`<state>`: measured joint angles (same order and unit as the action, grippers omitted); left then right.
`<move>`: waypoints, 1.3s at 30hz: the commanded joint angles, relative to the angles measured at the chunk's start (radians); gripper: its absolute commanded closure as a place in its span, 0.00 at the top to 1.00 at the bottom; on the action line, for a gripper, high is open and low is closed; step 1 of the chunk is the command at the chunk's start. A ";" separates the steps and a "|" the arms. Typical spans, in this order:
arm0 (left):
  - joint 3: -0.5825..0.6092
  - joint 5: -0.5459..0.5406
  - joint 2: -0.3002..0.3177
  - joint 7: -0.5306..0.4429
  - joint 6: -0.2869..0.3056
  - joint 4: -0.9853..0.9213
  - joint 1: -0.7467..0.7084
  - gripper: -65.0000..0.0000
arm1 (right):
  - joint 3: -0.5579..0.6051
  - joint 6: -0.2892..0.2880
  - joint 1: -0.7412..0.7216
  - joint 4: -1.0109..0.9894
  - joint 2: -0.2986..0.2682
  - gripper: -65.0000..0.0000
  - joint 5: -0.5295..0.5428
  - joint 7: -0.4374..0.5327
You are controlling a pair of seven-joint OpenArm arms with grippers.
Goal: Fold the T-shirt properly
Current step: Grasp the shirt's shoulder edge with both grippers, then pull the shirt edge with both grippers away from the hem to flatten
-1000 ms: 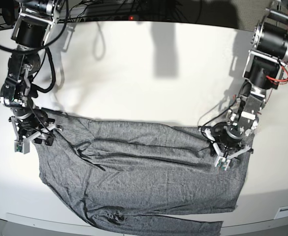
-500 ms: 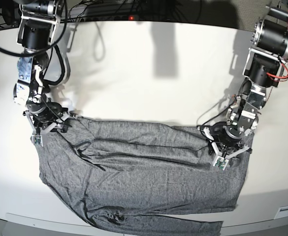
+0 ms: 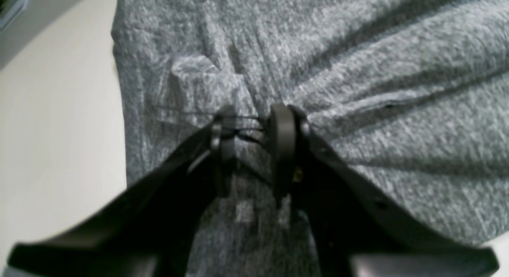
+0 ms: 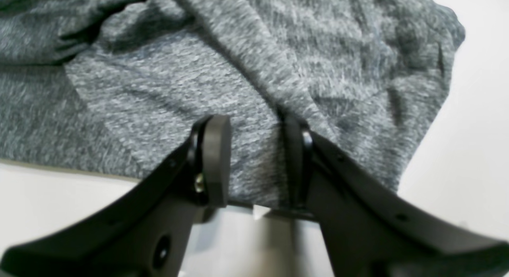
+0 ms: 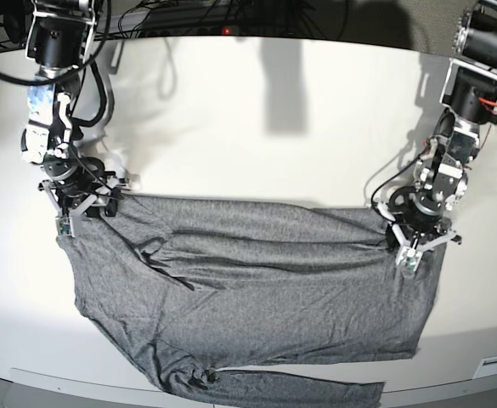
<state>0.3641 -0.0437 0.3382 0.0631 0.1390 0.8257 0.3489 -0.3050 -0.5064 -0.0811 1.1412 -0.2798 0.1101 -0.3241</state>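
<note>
The heather-grey T-shirt (image 5: 256, 289) lies spread wide on the white table (image 5: 273, 127), its far edge pulled nearly straight between both grippers. My left gripper (image 5: 412, 246) stands at the shirt's far right corner. In the left wrist view it (image 3: 252, 128) is shut on a bunched pinch of the T-shirt (image 3: 397, 70), and creases fan out from the fingertips. My right gripper (image 5: 76, 212) is at the far left corner. In the right wrist view it (image 4: 254, 157) grips the edge of the T-shirt (image 4: 159, 78), with cloth filling the gap. One sleeve (image 5: 299, 393) trails along the table's front edge.
Cables (image 5: 189, 17) and dark equipment run along the back of the table. The table's front edge (image 5: 61, 378) is close below the shirt's hem. Bare white surface lies behind the shirt, between the two arms.
Both grippers moved away from the front and apart, taking the shirt's far corners along. The far edge went from sagging and wrinkled to nearly straight, and the body is flatter.
</note>
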 commanded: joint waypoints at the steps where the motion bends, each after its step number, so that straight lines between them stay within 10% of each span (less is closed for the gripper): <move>1: -0.003 0.008 0.016 0.039 0.003 0.024 -0.013 0.24 | -0.002 -0.002 0.005 0.014 -0.014 0.35 -0.001 -0.018; 39: -0.003 0.016 0.206 0.229 0.003 0.585 -0.565 0.24 | -0.003 0.013 0.631 0.563 -0.029 0.35 -0.030 -0.144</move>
<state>0.3531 -0.0193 0.5362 0.2001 0.0998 1.4204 -0.1932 -0.3046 -0.5011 0.5419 1.6974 -0.2974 0.1009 -0.4381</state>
